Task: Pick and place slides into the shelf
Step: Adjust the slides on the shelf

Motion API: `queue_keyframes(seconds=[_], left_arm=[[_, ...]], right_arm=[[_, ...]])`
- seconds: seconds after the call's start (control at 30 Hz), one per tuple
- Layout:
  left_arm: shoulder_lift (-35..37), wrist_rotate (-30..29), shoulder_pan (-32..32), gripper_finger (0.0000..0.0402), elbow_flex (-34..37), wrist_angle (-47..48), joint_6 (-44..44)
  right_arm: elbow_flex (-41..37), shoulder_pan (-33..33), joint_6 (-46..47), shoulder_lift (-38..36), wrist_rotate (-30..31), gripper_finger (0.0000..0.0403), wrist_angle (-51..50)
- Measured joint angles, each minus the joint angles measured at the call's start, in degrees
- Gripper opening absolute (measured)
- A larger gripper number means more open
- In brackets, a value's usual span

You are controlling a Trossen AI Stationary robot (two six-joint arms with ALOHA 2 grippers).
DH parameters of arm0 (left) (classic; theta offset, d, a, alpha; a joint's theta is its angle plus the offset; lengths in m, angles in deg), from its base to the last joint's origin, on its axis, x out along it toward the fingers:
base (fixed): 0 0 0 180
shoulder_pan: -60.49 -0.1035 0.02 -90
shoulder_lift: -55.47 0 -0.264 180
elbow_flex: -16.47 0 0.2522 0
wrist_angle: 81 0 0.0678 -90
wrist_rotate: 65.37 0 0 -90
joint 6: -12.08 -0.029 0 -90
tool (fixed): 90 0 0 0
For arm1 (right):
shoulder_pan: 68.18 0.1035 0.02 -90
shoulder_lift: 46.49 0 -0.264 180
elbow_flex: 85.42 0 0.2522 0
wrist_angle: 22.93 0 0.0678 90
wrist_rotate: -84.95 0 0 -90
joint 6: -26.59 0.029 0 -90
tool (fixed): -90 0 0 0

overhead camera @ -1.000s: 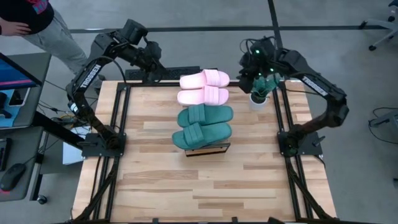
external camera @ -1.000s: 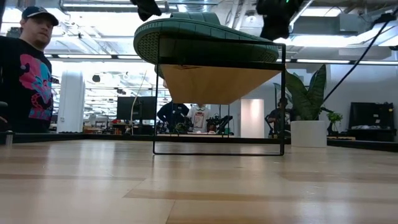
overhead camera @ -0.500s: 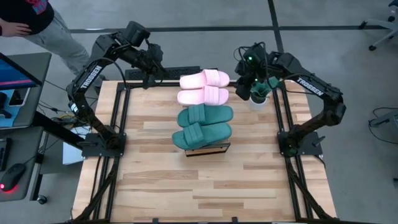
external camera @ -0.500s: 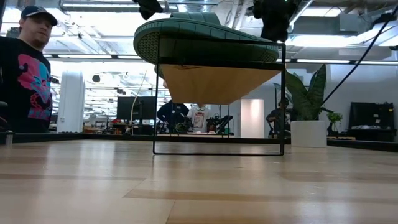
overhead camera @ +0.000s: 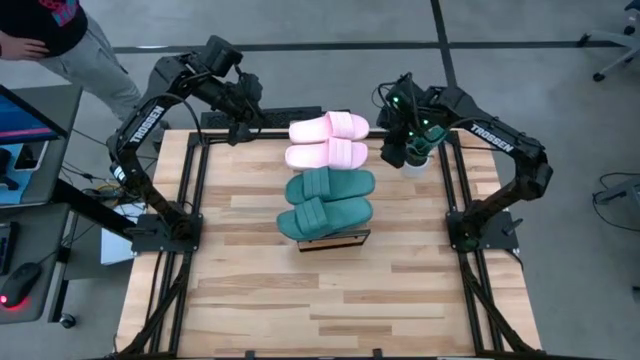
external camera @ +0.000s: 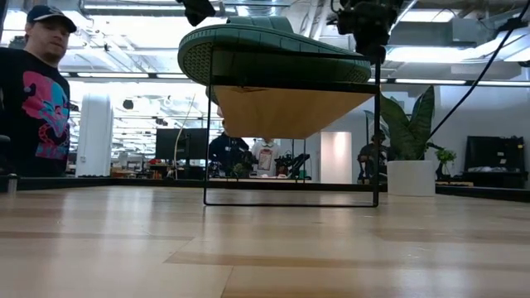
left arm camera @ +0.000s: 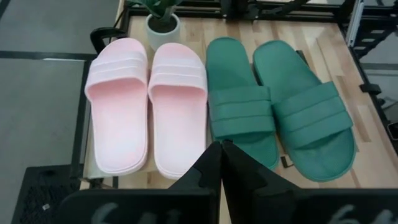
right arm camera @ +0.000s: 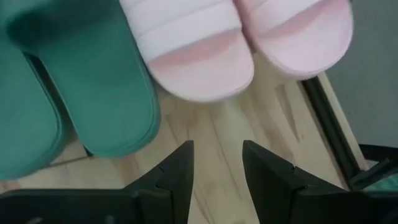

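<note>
All four slides sit on the shelf (overhead camera: 352, 240); snagging is the risk.
Right gripper (right arm camera: 216, 163), fingers apart, hovers just off the pink slides (overhead camera: 328, 140) and teal slides (overhead camera: 326, 201); a careless sweep could knock one down. Left gripper (left arm camera: 221, 147), fingers together, waits nearby.

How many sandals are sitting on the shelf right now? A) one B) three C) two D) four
D, since two pink sandals and two green sandals lie side by side along the shelf, four in all, as the high view and the left wrist view show.
</note>
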Motion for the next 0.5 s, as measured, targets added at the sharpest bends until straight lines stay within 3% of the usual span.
queue_keyframes(seconds=[0.5], left_arm=[[0.00, 0.92, 0.90, 0.0000, 0.00, -0.11, -0.02]], right_arm=[[-2.41, 2.16, -2.24, 0.03, 0.10, 0.0129, -0.05]])
